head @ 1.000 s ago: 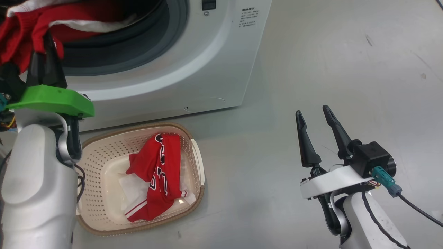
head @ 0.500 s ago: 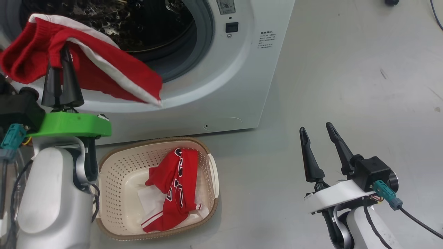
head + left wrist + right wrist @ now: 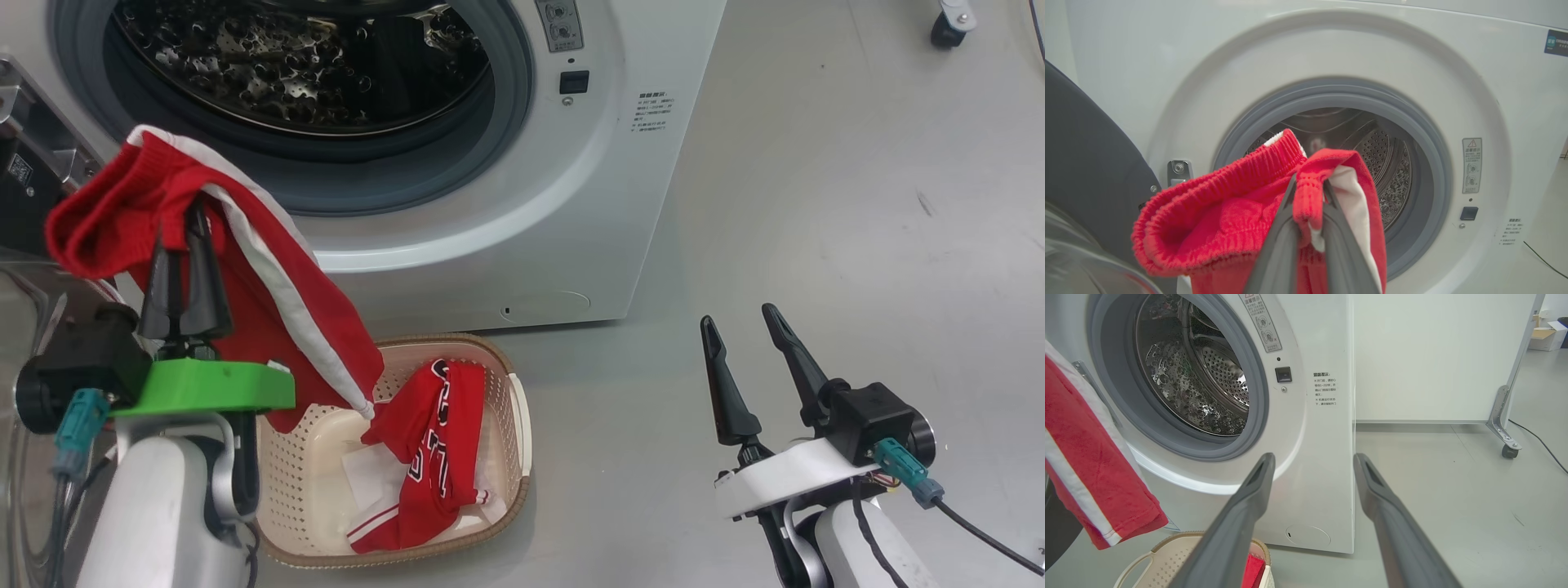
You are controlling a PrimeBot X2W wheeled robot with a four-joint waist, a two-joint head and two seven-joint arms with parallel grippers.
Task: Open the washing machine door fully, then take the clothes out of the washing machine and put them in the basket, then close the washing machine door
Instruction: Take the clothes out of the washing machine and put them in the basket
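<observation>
1. Washing machine (image 3: pixel 571 204): smooth white panels with a light gloss; matt grey rubber gasket (image 3: pixel 510 98); bright, mirror-shiny perforated steel drum (image 3: pixel 286 65).
2. Washing machine door (image 3: pixel 1086 163): smooth dark rim and a clear glass bowl.
3. Red shorts (image 3: pixel 1220 212): soft matt cloth with a ribbed knit waistband and smoother white trim.
4. Red garment (image 3: pixel 433 441): thinner, smoother cloth with printed lettering.
5. Basket (image 3: pixel 306 465): cream perforated plastic with a faint sheen and a brown woven-look rim.
6. Right hand (image 3: pixel 736 320): matt dark plastic fingers (image 3: pixel 727 400) on a smooth white plastic mount.
7. Green mount (image 3: pixel 212 388): matt plastic.
8. Floor (image 3: pixel 816 204): smooth grey with a dull sheen and a few scuffs.
</observation>
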